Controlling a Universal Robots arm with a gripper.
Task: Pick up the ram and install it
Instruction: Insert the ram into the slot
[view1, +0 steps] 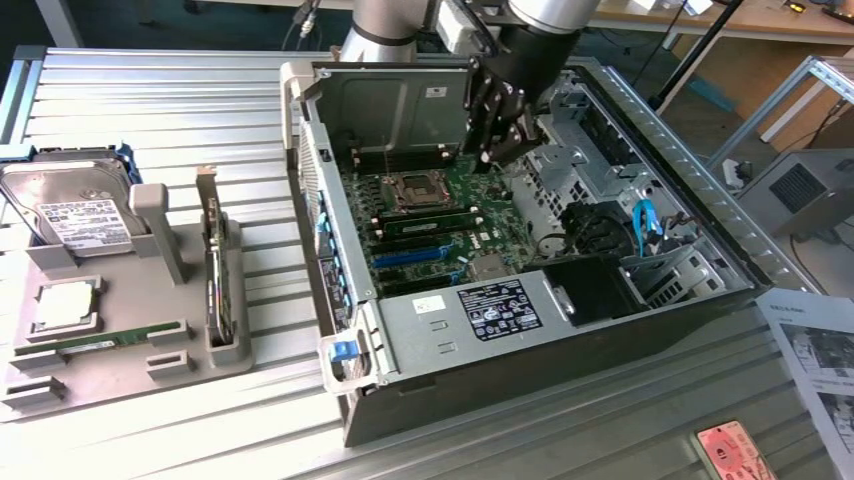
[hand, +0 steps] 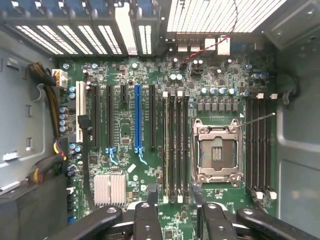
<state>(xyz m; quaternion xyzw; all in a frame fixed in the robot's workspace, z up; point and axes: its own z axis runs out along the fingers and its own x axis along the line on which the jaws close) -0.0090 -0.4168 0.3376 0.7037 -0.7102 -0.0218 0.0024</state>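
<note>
The ram (view1: 100, 341) stands on edge in a groove of the grey tray (view1: 187, 365), in the lower left of the exterior view. It lies well apart from the open computer case (view1: 441, 330) in the middle of the frame. The tray appears made to keep each part in a fixed spot. The hard drive (view1: 74, 210) leans in its holder at the upper left of the tray, and a card (view1: 214, 260) with a metal bracket stands on edge along the tray's right side. Tray and case both rest on the ribbed metal surface (view1: 160, 100). The case has its side panel off, so the motherboard (view1: 441, 200) faces up and can be reached from above.

The tool (view1: 505, 150) hangs over the board in the upper middle of the exterior view, close to the empty processor socket (view1: 414, 185). In the wrist view the tool (hand: 175, 200) points straight down at the black memory slots (hand: 176, 145) beside that socket (hand: 216, 150). That pose likely lines it up with the slots.

Its fingers (hand: 147, 215) are partly open, with nothing between them, and they touch neither the board nor the slots. A second green stick (view1: 427, 225) appears to be seated on edge in one of those slots, though I cannot be sure of that. The ram on the tray is untouched.
</note>
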